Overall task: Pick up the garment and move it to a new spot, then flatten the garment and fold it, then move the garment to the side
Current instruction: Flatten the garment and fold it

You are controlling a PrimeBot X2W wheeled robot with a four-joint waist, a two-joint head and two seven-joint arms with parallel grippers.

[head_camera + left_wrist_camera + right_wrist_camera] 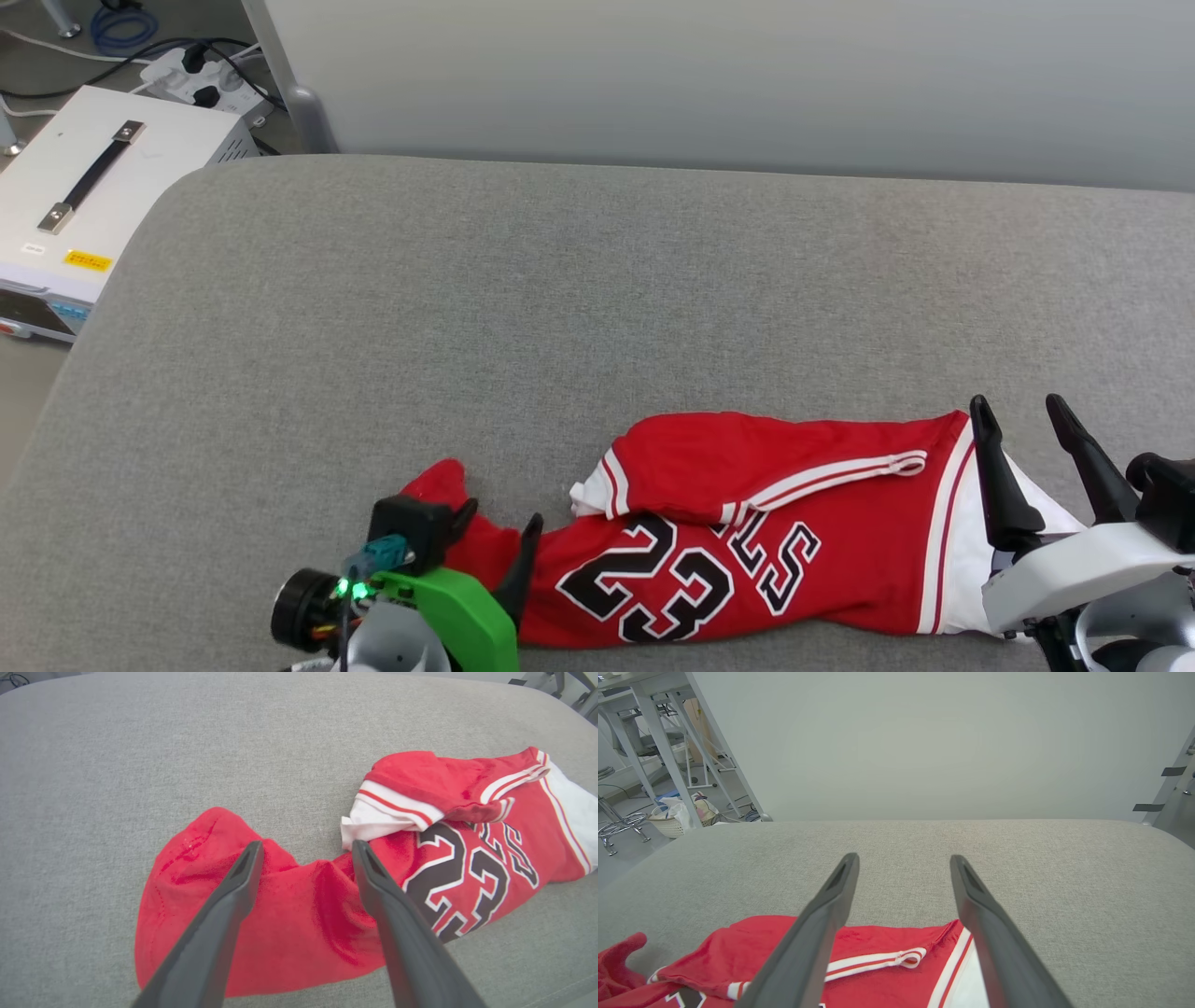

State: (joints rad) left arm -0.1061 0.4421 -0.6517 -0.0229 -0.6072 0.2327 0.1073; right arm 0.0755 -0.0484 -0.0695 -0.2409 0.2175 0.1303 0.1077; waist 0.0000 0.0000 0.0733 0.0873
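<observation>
Left end effector (499, 519) hung with its two dark fingers spread and nothing between them, tips well above the crumpled red end of the garment (747, 560); they did not touch the cloth. Right end effector (1018, 407) was spread too and empty, poised over the opposite end, above the white part beside the striped trim. The garment lay on the grey cloth-covered desk (560, 308) near its front edge, its long axis running left to right between the two end effectors, so each arm had one end beneath it. It looked bunched, not flat: a flap with striped trim lay folded over the chest, partly covering the letters beside the black 23, and the left end spread out broad and rumpled. Flattening, by my judgement, would call for drawing the two ends apart along that axis
</observation>
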